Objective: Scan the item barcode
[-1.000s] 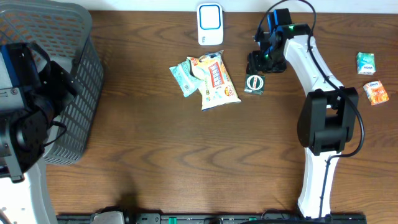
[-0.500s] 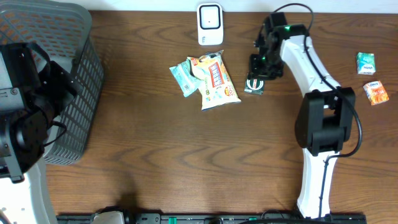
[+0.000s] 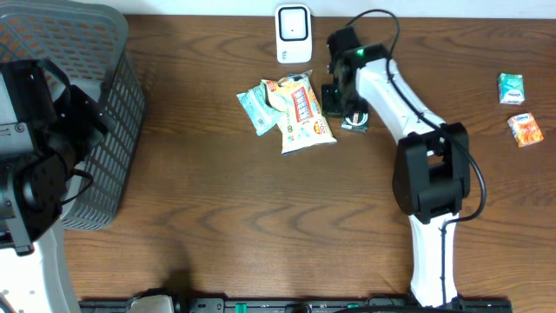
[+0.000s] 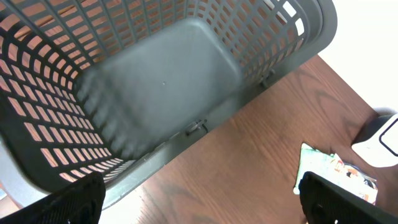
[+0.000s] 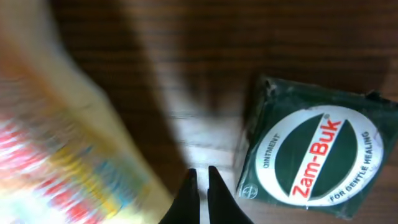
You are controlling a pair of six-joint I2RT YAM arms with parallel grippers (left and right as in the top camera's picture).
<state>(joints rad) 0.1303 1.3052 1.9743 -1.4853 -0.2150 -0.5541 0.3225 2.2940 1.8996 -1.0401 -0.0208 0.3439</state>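
My right gripper (image 3: pixel 334 94) hangs low over the table, shut with nothing between its fingers (image 5: pixel 200 175). It sits in the gap between a dark green Zam-Buk box (image 5: pixel 311 158) on its right and a yellow snack bag (image 5: pixel 68 137) on its left. In the overhead view the box (image 3: pixel 356 120) lies partly under the arm, and the snack bag (image 3: pixel 304 111) overlaps a pale green packet (image 3: pixel 254 108). The white barcode scanner (image 3: pixel 294 33) stands at the back edge. My left gripper (image 4: pixel 202 196) is open above the basket and holds nothing.
A large grey mesh basket (image 3: pixel 95 104) fills the left end of the table, its inside (image 4: pixel 161 81) bare. Two small packets, green (image 3: pixel 512 88) and orange (image 3: pixel 525 130), lie at the far right.
My right gripper moved left from over the Zam-Buk box toward the snack bag and closed on nothing. The left arm stayed still.
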